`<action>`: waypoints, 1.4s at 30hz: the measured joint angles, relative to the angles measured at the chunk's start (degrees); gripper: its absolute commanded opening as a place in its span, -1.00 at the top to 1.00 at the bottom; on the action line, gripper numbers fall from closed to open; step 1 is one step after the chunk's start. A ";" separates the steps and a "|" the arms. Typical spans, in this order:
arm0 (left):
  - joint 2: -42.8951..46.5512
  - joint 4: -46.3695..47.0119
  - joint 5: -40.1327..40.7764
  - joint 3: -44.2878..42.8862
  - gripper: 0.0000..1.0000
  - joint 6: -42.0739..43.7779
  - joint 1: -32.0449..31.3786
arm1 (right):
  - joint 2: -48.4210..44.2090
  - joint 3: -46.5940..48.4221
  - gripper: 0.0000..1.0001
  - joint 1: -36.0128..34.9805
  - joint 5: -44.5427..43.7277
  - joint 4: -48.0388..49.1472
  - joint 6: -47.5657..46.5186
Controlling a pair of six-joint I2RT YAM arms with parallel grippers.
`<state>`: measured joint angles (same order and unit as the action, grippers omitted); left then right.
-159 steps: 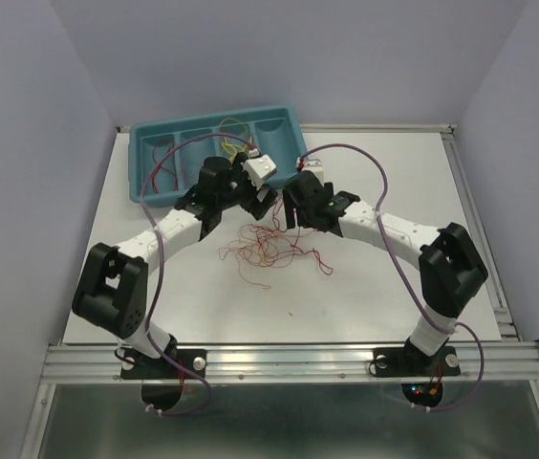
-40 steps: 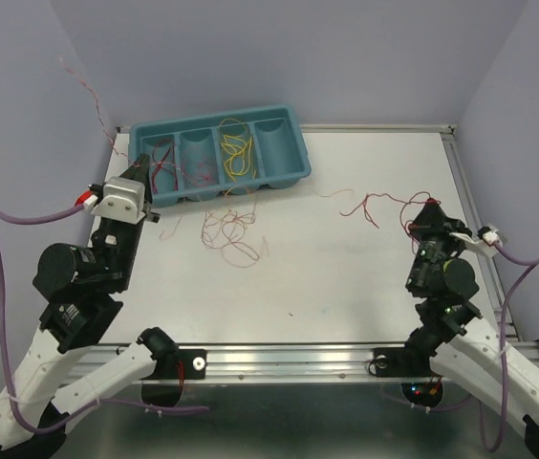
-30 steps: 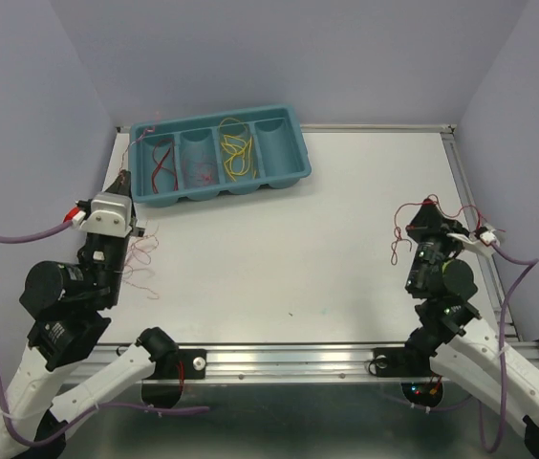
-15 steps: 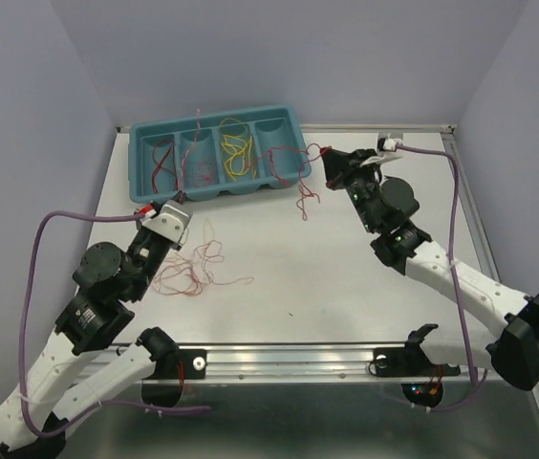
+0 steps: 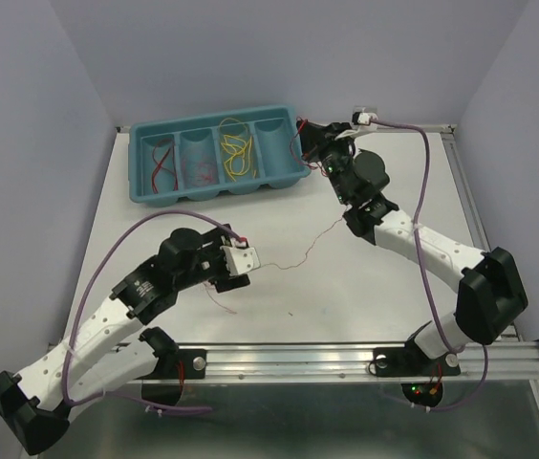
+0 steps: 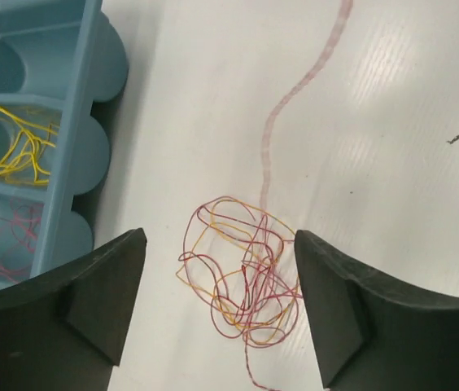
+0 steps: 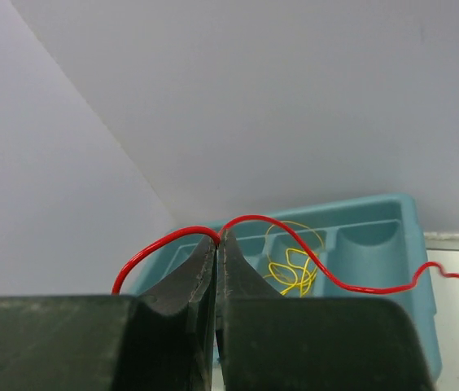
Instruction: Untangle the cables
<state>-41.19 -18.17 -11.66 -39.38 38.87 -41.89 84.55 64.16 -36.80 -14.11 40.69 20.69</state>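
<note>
A small tangle of red, orange and yellow cables [image 6: 244, 281] lies on the white table, straight below my left gripper [image 6: 220, 265]. That gripper is open, its fingers on either side of the tangle and apart from it. In the top view the left gripper [image 5: 244, 262] hangs over the table's middle and hides most of the tangle. One thin strand [image 5: 300, 254] runs from it toward the right arm. My right gripper [image 7: 219, 238] is shut on a single red cable [image 7: 274, 221]. It is held up beside the right end of the tray, where the right gripper [image 5: 304, 130] shows from above.
The teal tray [image 5: 141, 194] stands at the back left, with red wire [image 5: 161, 164], pinkish wire [image 5: 200, 171] and yellow wire [image 5: 237, 149] in separate compartments. Its rightmost compartment [image 5: 276, 143] holds none. Purple arm cords [image 5: 420, 153] loop above the table.
My left gripper has swung right to the table's middle and opened, letting the tangle lie on the table. The right gripper has moved a little toward the tray's right end, still holding the red cable.
</note>
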 measured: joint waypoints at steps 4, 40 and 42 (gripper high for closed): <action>0.90 0.37 -0.55 0.04 -0.79 2.64 0.00 | 2.12 1.33 0.99 0.00 5.16 0.48 -0.26; -28.46 13.86 -34.80 -27.30 -0.98 4.85 24.37 | 1.33 1.81 0.99 -0.42 40.87 0.94 2.05; -29.66 13.20 -37.35 -28.50 -0.98 5.49 24.52 | 1.33 1.81 0.99 -0.42 41.62 0.94 1.99</action>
<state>-70.85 -4.97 -49.01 -67.88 44.36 -17.37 85.89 65.98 -37.21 27.51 41.63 22.68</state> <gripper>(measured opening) 0.986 0.021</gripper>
